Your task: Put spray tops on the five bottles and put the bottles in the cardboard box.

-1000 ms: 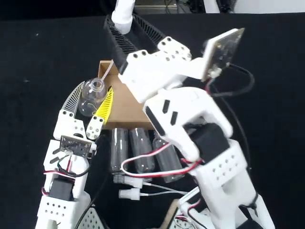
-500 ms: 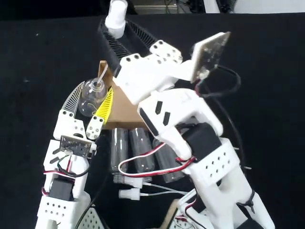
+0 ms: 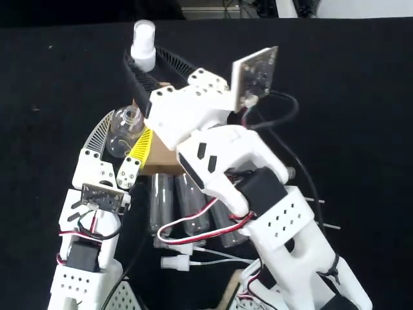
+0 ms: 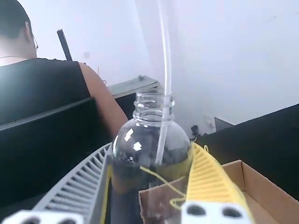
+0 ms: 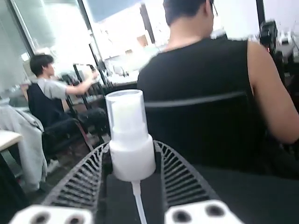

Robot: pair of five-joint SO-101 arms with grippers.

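Gripping a white spray top [image 3: 143, 44] near the upper left of the high view, the right gripper [image 3: 146, 59] has its black fingers closed on the cap's sides, and the dip tube [image 4: 163, 70] hangs from it down through the open neck of a clear bottle [image 3: 124, 132]. That bottle stands upright, clamped between the grey and yellow fingers of the left gripper [image 3: 129, 129], at the cardboard box's [image 3: 164, 154] left corner. Three more clear bottles [image 3: 190, 208] lie side by side below the box, with two loose spray tops [image 3: 174, 245] beneath them.
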